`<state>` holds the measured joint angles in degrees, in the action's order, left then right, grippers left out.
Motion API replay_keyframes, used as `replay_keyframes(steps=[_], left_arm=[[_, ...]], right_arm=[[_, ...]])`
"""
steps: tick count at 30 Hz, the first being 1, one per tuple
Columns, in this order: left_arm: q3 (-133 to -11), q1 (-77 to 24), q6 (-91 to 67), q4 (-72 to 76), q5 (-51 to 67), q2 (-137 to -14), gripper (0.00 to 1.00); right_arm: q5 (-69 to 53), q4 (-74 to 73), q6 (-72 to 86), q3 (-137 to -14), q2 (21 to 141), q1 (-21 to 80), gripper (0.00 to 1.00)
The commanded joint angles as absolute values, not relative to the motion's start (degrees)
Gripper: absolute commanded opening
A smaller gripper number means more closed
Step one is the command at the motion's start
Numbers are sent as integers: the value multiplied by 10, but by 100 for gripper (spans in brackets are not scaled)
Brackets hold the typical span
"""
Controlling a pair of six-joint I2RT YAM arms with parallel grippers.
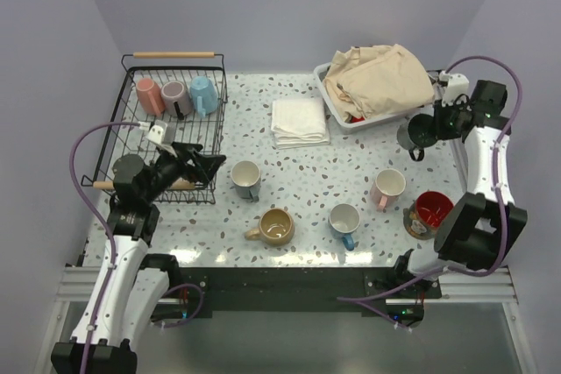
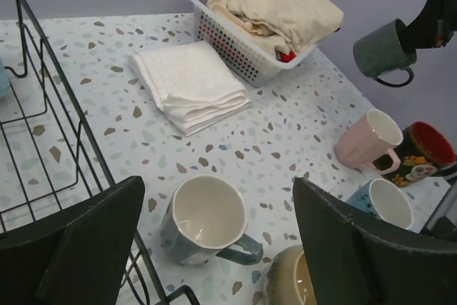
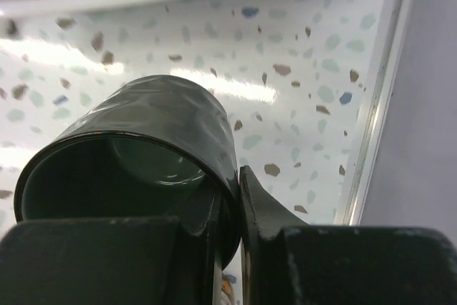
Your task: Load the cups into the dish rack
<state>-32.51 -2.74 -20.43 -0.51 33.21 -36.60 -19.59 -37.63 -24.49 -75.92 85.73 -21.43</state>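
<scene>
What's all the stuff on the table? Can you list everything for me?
rack: one, black wire, left side
mugs in rack: three, pink mug, mauve mug, blue mug, far end
mugs on table: five, grey mug, tan mug, blue-handled mug, pale pink mug, red-inside mug, near half
green mug: one, dark green, held up at far right
towel: one, white, folded, far middle
tub: one, white, far right, beige cloth inside
table: one, speckled
left fingers: two, black, open, by the rack and grey mug
right fingers: two, black, shut on green mug
</scene>
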Motion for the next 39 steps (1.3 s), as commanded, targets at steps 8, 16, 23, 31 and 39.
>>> replay_keyframes(steps=[8,16,23,31,39], left_arm=[[-409,-125,-483,183,398,-409,89],[-409,-323,-604,360,275,-521,90],[-460,-445,-644,450,199,-664,90],[-553,-509,-642,481,131,-761,88],[-553,-532,-643,549,48,-779,76]], right_arm=[[-458,-280,27,-769,753,-197,0],[-506,-162,169,-762,709,-70,0],[-541,-6,337,-752,695,24,0],[-560,210,525,-671,682,69,0],[-548,356,596,-594,663,84,0]])
